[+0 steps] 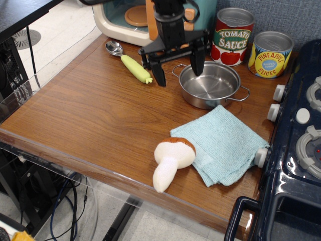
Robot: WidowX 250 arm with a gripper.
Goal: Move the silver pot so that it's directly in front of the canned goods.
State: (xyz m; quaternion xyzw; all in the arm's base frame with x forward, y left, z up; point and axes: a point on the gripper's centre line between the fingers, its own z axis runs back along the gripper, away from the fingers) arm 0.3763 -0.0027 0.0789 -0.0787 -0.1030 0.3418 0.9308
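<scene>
i see the small shallow shiny steel pot with two thin wire loop handles [210, 85] standing on the brown wooden table top [90, 115]. i will use this pot as my landmark. behind it, near the blue-grey wall, stand the two toy tin cans with silver lids: the red-and-green "tomato sauce" can [232, 36] is just behind the pot, and the yellow-and-blue "pineapple slices" can [270, 53] is behind and to the right of it. the pot does not touch the cans, as far as i can tell from this angle.

my black gripper [178, 64] hangs above the left rim of the pot with its two fingers spread wide and nothing between them. one finger points down over the pot's inside, the other is outside to the left of the pot. i think the tips are raised above the rim, but the height is hard to judge.

left of the pot lies a spoon with a silver bowl and yellow-green handle [129, 62]. in front of the pot lies a folded light blue cloth [223, 143], its back corner close to the pot. in front and left, a plush white mushroom with a brown cap [171, 158] lies against the cloth. right of the pot is a dark blue toy stove [296, 145].
</scene>
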